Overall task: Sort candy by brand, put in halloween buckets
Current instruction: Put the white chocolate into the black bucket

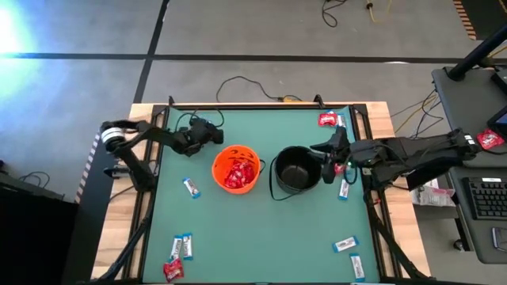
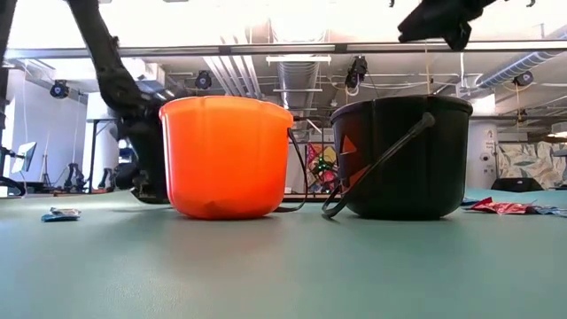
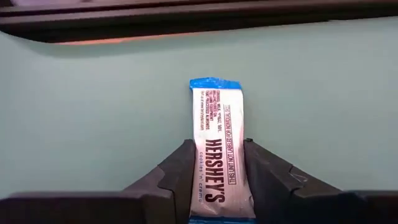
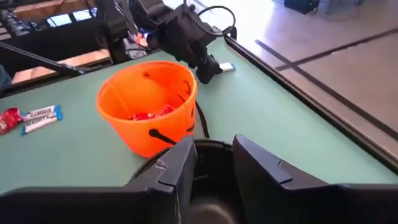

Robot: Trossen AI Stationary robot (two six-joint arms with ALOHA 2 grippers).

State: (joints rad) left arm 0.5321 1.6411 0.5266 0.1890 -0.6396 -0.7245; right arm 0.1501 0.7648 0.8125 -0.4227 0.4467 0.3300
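The orange bucket (image 1: 235, 168) (image 2: 226, 155) stands mid-table with red packets (image 1: 238, 171) inside, and the black bucket (image 1: 297, 172) (image 2: 403, 155) is at its right. My left gripper (image 1: 214, 134) (image 3: 221, 165) is low at the mat beyond the orange bucket's far-left side, shut on a white-and-blue bar (image 3: 217, 124) (image 4: 227, 66). My right gripper (image 1: 329, 154) (image 4: 214, 162) hovers open over the black bucket's right rim (image 4: 211, 148), with nothing between its fingers. My left gripper pinches the white-and-blue bar by its two long edges (image 3: 200, 155), one finger (image 3: 183, 171) on each side, the fingers lying along the bar. It comes in low from the table's left, slanting down. The bar's blue end (image 3: 214, 84) sticks out past the fingertips; whether it rests on the mat I cannot tell.
Loose candy lies around the buckets: a bar (image 1: 192, 187) near the orange bucket, bars and red packets at the near-left corner (image 1: 179, 255), a red packet and bar at the far right (image 1: 331, 119), and bars at the right (image 1: 344, 188) and near right (image 1: 345, 245). A raised rail (image 1: 261, 105) edges the mat.
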